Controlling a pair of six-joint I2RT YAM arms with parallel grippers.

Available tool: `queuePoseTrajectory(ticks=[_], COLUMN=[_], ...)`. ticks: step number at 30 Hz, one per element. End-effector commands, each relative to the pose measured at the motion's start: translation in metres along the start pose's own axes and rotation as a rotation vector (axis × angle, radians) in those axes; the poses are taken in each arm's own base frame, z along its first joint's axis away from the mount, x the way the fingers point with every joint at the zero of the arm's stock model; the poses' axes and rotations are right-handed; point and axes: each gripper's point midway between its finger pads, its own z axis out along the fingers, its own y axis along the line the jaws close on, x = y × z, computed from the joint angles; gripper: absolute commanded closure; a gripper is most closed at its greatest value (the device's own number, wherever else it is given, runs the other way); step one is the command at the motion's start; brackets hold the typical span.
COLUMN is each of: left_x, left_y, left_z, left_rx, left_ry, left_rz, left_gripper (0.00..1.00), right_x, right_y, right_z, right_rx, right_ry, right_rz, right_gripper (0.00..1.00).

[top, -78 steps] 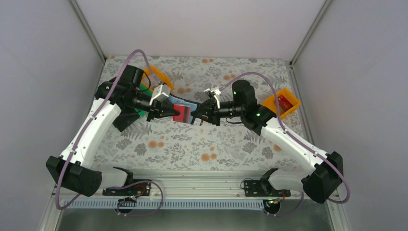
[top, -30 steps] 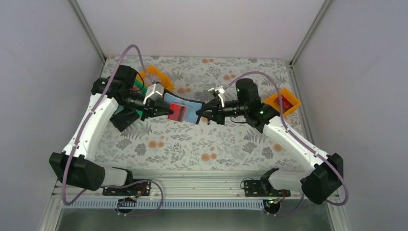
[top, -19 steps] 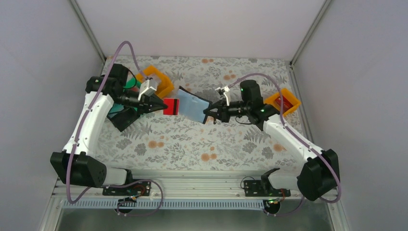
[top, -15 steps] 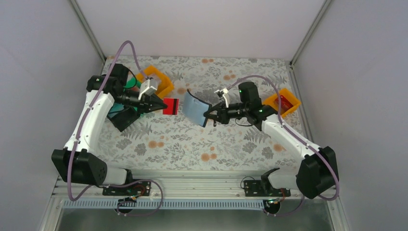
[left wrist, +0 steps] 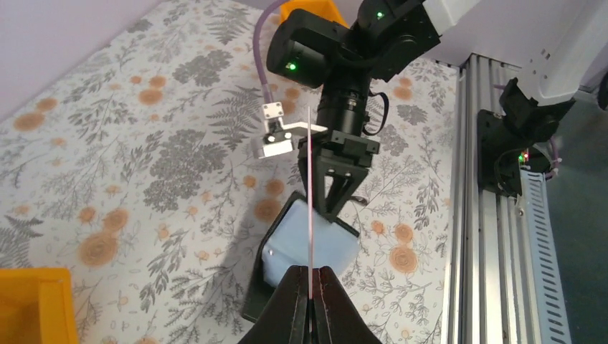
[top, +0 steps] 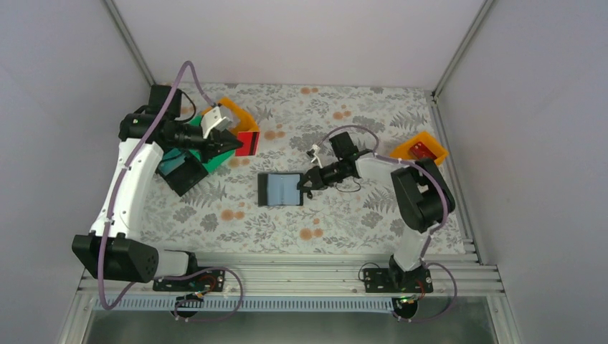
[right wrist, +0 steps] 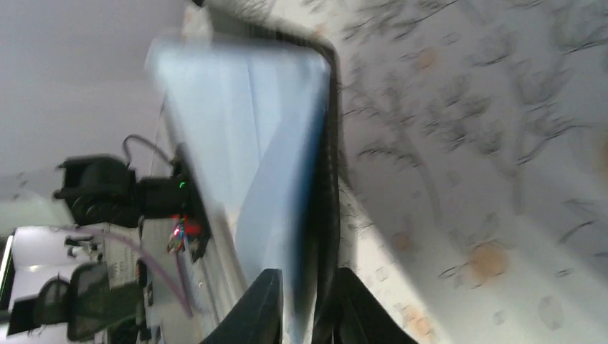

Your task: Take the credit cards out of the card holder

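My left gripper (top: 234, 143) is shut on a red credit card (top: 248, 143) and holds it in the air beside the orange tray (top: 239, 116) at the back left. In the left wrist view the card (left wrist: 309, 208) shows edge-on as a thin pink line between the shut fingers (left wrist: 292, 304). The card holder (top: 280, 190) is held open just above the table's middle, its pale bluish inside up and a black rim around it. My right gripper (top: 305, 182) is loosening on its right edge. In the right wrist view the holder (right wrist: 251, 136) is blurred and sits between the fingers (right wrist: 262, 308).
A green tray (top: 214, 156) and a black tray (top: 185, 173) sit under my left arm. A second orange tray (top: 419, 153) with a red object inside stands at the right edge. The metal rail (top: 287, 276) runs along the near edge.
The red card has come out of the holder; my left gripper carried it back and left towards the orange tray. My right gripper brought the holder down close to the table, nearer the front.
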Motion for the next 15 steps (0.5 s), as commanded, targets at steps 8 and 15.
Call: queuePoseTrajectory(ticks=[8, 15], left_x=[0.006, -0.006], left_y=[0.011, -0.027], left_z=[0.028, 0.038], left_rx=[-0.16, 0.01], left_ry=[0.192, 0.189], left_rz=[0.047, 0.119], left_gripper=[0.98, 0.98], right_x=[-0.056, -0.064], right_y=[-0.087, 0.156], right_z=[-0.123, -0.119], right_rx=[0.636, 0.264], right_ry=[-0.271, -0.387], right_rz=[0.172, -0.676], right_gripper=[0.28, 0.22])
